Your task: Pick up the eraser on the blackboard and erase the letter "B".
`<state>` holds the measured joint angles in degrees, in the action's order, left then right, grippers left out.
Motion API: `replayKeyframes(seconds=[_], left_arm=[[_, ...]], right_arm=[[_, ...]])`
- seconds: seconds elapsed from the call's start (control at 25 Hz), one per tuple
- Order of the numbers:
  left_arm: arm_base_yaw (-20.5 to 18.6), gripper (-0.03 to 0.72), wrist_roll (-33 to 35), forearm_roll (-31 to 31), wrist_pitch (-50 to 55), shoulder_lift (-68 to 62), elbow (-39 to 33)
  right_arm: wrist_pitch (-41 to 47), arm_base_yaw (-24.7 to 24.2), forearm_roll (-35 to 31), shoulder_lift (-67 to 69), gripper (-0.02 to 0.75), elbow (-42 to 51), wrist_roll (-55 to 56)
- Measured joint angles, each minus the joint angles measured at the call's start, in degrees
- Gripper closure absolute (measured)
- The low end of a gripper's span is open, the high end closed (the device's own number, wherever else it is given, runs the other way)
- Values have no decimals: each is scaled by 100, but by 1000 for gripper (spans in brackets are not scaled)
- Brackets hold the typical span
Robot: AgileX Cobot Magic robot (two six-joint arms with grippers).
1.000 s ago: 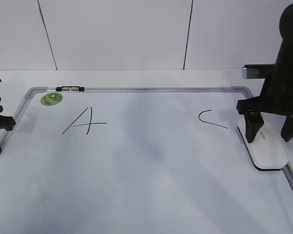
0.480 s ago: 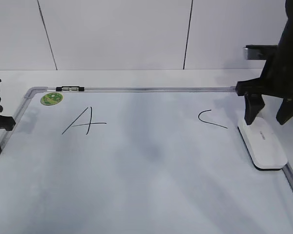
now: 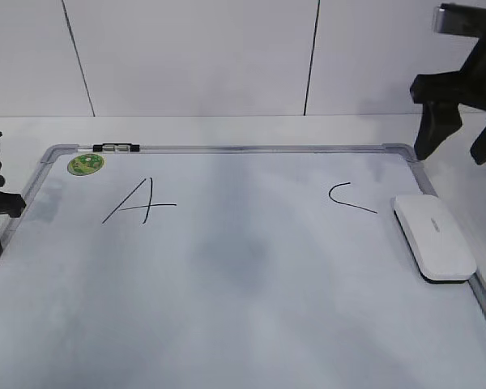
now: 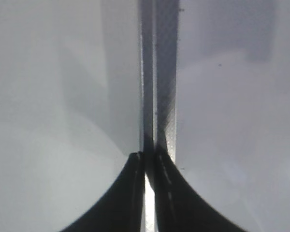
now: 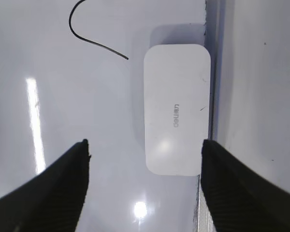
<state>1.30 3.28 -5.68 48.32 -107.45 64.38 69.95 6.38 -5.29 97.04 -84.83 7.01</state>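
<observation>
The white eraser (image 3: 434, 237) lies flat on the whiteboard (image 3: 227, 284) by its right frame, just right of the "C" (image 3: 350, 198). No letter "B" shows on the board; the stretch between the "A" (image 3: 142, 203) and the "C" is bare and faintly smudged. My right gripper (image 3: 456, 154) hangs open and empty, well above and behind the eraser. In the right wrist view the eraser (image 5: 176, 108) lies beyond my open gripper (image 5: 145, 145). My left gripper (image 3: 0, 207) is shut over the board's left frame (image 4: 159, 72), its jaws (image 4: 149, 155) together.
A small black-and-white marker (image 3: 116, 147) lies on the top frame. A round green sticker (image 3: 86, 164) sits in the board's top left corner. The white table (image 3: 227, 130) runs back to a panelled wall.
My right gripper has risen from straddling the eraser to well above and behind it, staying open. The eraser stays on the board. The left arm has not moved.
</observation>
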Motion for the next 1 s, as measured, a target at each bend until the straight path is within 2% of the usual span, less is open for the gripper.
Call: replayKeyframes(seconds=[1.0], left_arm=[[-14,654,10,-153,252,0,0]], right_arm=[[48,0,-66,-149,169,0,-14]])
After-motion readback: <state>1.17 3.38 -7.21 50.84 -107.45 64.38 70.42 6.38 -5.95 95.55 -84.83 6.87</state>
